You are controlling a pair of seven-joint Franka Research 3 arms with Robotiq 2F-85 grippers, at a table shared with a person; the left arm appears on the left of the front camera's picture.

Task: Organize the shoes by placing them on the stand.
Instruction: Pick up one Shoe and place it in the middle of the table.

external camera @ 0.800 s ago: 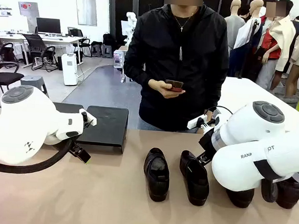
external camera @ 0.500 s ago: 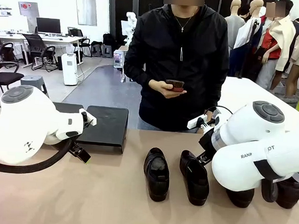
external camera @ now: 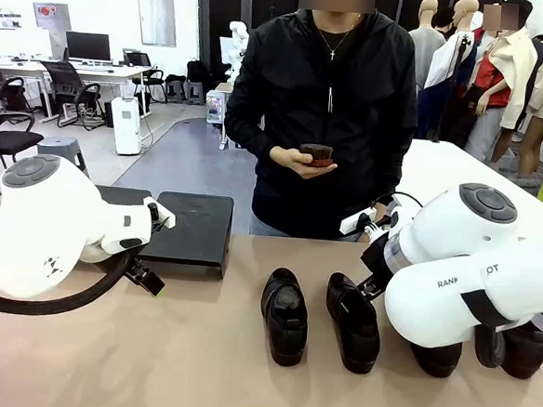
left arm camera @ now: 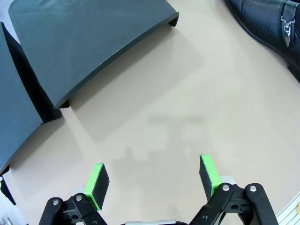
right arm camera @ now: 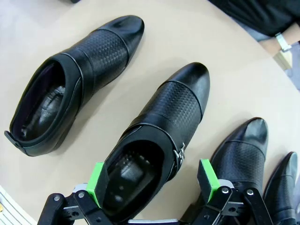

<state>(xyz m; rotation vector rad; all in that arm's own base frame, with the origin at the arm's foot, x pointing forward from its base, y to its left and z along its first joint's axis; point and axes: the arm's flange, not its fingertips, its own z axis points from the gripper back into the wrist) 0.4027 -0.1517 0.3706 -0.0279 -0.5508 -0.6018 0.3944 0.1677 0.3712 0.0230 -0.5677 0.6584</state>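
Right arm (external camera: 432, 312) reads "RANK", "OT"; probably partly hidden lettering

You can count four shoes (right arm camera: 161, 126): one directly under the right gripper (right arm camera: 151, 176), one off to one side of it, two off to the other. The stand (left arm camera: 89, 42) has two sections, both just ahead of the left gripper (left arm camera: 153, 176). One person (external camera: 324, 123).

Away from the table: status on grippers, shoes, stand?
Left gripper open over table, beside stand. Right gripper open over a shoe. Shoes all off stand. Nothing seen in the way.
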